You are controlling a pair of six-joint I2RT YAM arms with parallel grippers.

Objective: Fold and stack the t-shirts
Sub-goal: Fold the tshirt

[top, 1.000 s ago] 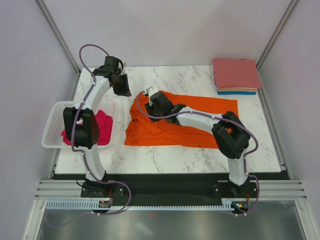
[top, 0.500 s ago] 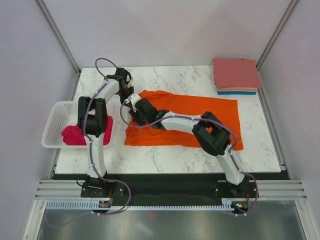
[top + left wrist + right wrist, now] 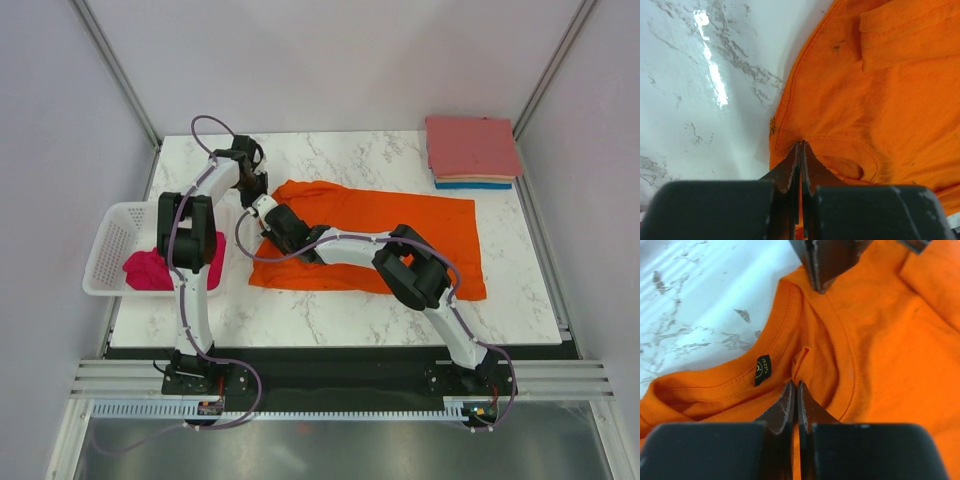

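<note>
The bright orange t-shirt (image 3: 400, 230) lies spread across the middle of the marble table, collar end to the left. My left gripper (image 3: 258, 193) is shut on the shirt's edge by the collar (image 3: 840, 160). My right gripper (image 3: 268, 222) is shut on a pinch of collar cloth (image 3: 799, 365) next to the black size label (image 3: 762, 369). The left fingers (image 3: 827, 262) show at the top of the right wrist view. The magenta-pink t-shirt (image 3: 150, 268) lies bunched in the white basket (image 3: 108, 238). Folded salmon-pink (image 3: 472, 146), peach and blue shirts are stacked at the back right.
The white basket stands at the table's left edge, beside the left arm. The folded stack sits in the far right corner. Metal frame posts rise at the back corners. The right arm stretches across the orange shirt.
The left gripper came almost straight down onto the shirt's collar end. The right gripper slid left along the shirt to the collar. The shirt's left end now lies flatter.
</note>
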